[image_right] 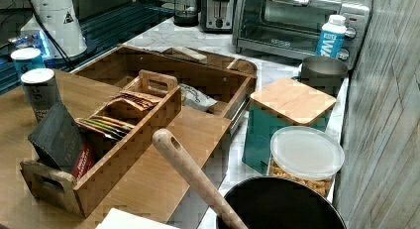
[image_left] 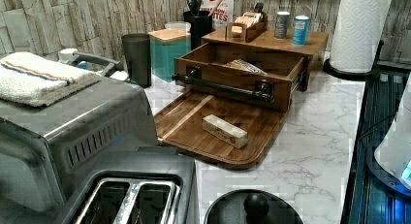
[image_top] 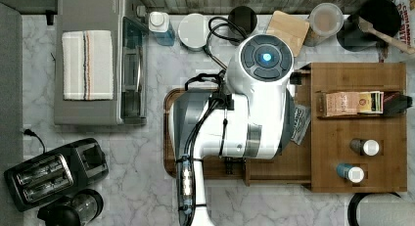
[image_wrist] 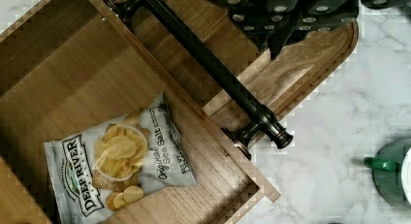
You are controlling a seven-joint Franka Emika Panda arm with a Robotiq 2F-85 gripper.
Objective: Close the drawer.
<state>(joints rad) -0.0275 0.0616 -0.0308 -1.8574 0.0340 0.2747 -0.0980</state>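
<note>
A: Where to find the drawer [image_left: 213,71]?

B: Under the bamboo organizer top [image_left: 271,40], pulled well out toward the left view's lower left. Front end overhanging the dark brown tray [image_left: 218,136] on the marble table [image_left: 315,127].

A: Anything inside?

B: One bag of chips [image_wrist: 121,170], lying flat on the drawer bottom, close to a side wall. Seen in the left view as a pale packet behind the front panel.

A: And the handle?

B: A dark metal bar [image_wrist: 218,73] running across the front panel, held on two round posts.

A: Whereabouts of the end effector [image_wrist: 278,44]?

B: Above the tray, just outside the drawer front, near the bar but apart from it. Open or closed: closed. Gripping nothing visible.

A: Anything else on the tray?

B: A small pale rectangular block [image_left: 224,131], lying flat, well in front of the drawer.

A: On the organizer?

B: Two upright bottles [image_left: 282,24], plus a wooden caddy of tea packets [image_right: 114,125]. Beside it, toward the left view's left, a teal canister with a wooden lid [image_left: 167,47].
</note>
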